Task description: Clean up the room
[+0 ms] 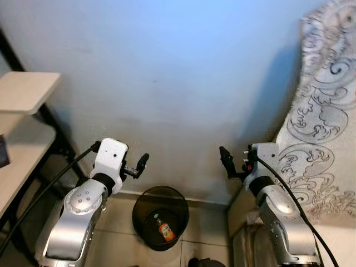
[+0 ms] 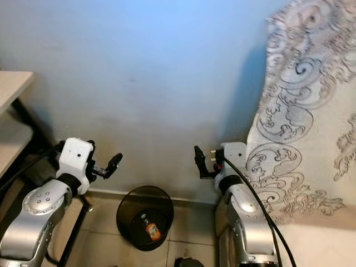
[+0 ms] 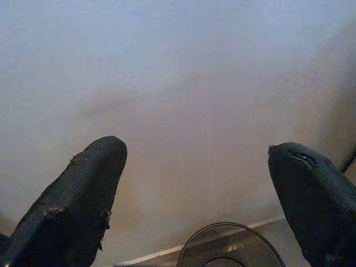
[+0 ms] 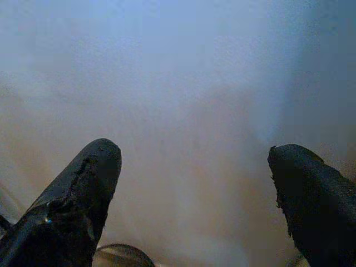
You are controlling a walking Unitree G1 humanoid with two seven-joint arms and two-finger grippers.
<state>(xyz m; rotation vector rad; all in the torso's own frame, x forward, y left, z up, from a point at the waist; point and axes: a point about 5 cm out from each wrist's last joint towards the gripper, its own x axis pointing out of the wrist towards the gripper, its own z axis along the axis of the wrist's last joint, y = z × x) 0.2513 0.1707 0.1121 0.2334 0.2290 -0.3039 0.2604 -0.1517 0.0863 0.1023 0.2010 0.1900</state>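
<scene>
Pale blue wall fills the background, with a patterned curtain hanging on the right and a light wooden surface at the left edge. Below, on the tiled floor against the wall, stands a round black trash bin with an orange-labelled bottle lying inside. Left pincer and right pincer hover above the bin's sides, both spread wide and empty. Probably the next step is finding more litter, so turning away from the wall should help.
</scene>
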